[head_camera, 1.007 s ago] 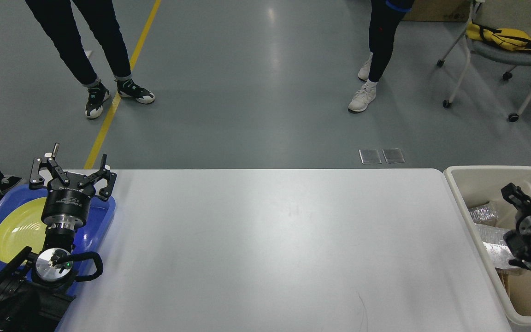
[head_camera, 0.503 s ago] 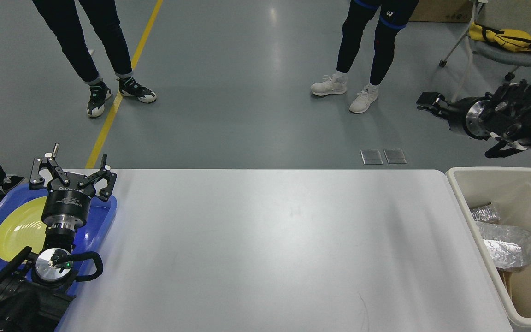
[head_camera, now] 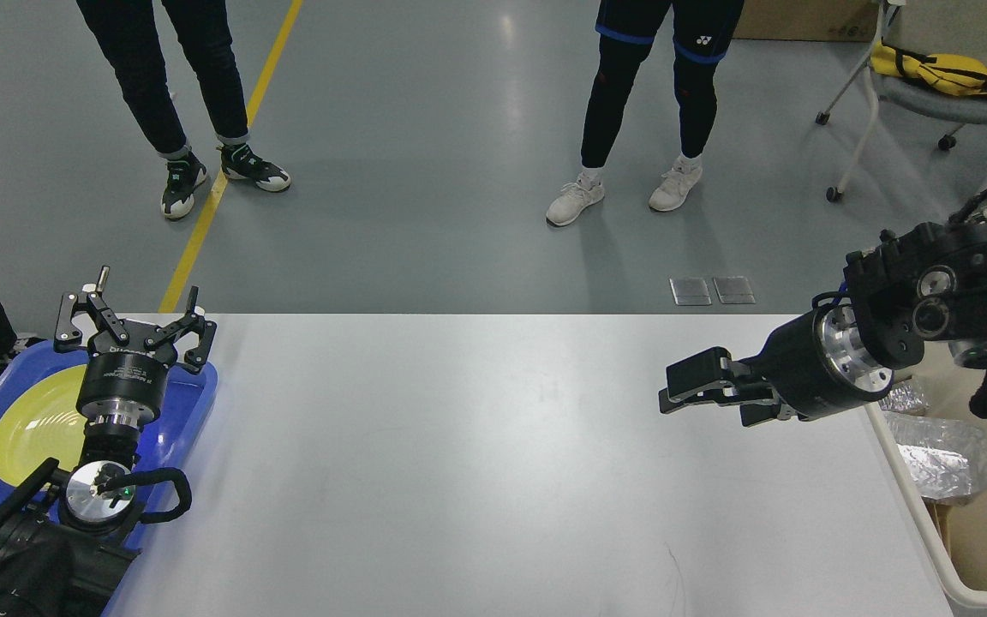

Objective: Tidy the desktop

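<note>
Near edge: counter (head_camera: 493, 480), the white desktop, fills the lower middle, long axis left-right, nothing loose visible on it. Looks basically tidied; judging the task near its end.

Left side: left end effector (head_camera: 135, 326) hangs over the far end of the blue tray (head_camera: 194, 403), fingers spread wide, holding nothing. One yellow plate (head_camera: 31, 420) in the tray, partly hidden by the arm.

Right side: right end effector (head_camera: 699, 390) sits above the counter's right part, pointing left toward the middle. Fingers look close together with nothing between them, but it's seen side-on, so can't tell its state for certain. Beige bin (head_camera: 905, 488) just off the counter's right edge, with two foil-like crumpled wrappers (head_camera: 943, 458) showing, plus other bits too hidden to count.

Key relation: the bare counter lies directly under and left of the right end effector; right arm is nearer the centre, left arm is off at the corner. Any sweep of the middle would fall to the right arm.

Far: two pairs of legs standing on the floor, one chair (head_camera: 930, 94) with a yellow bag.
</note>
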{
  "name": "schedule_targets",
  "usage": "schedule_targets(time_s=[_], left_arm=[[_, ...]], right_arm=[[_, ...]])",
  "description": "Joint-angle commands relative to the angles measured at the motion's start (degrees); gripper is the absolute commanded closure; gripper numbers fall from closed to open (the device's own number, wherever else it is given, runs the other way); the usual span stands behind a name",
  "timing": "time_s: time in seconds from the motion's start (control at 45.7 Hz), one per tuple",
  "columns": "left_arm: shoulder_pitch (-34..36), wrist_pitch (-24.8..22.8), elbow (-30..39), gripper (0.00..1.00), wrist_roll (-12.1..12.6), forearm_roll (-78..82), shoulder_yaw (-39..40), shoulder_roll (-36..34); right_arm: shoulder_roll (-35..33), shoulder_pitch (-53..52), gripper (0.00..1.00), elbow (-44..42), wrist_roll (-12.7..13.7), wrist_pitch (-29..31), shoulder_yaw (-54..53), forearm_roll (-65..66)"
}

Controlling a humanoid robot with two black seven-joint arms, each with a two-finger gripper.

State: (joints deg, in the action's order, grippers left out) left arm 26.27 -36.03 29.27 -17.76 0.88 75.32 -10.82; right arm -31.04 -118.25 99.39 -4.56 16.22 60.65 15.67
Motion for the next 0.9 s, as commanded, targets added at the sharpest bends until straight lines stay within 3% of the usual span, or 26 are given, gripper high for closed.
schedule_targets(time_s=[0.0, 0.372, 0.525, 0.876], left_arm=[[0.01, 0.0, 0.0, 0.03, 0.0, 0.0, 0.0, 0.01], [0.01, 0.0, 0.0, 0.03, 0.0, 0.0, 0.0, 0.01], [0.01, 0.0, 0.0, 0.03, 0.0, 0.0, 0.0, 0.01], [0.01, 0.0, 0.0, 0.03, 0.0, 0.0, 0.0, 0.01]], right_arm=[[0.02, 0.83, 0.0, 0.02, -0.01, 0.22, 0.35, -0.03], [-1.04, 3.99, 0.0, -1.04, -0.01, -0.48, -0.35, -0.2], [-3.49, 6.97, 0.0, -5.42, -0.01, -1.27, -3.33, -2.3], [-7.11, 44.14, 0.0, -26.51, 0.08, -6.55, -42.08, -27.53]])
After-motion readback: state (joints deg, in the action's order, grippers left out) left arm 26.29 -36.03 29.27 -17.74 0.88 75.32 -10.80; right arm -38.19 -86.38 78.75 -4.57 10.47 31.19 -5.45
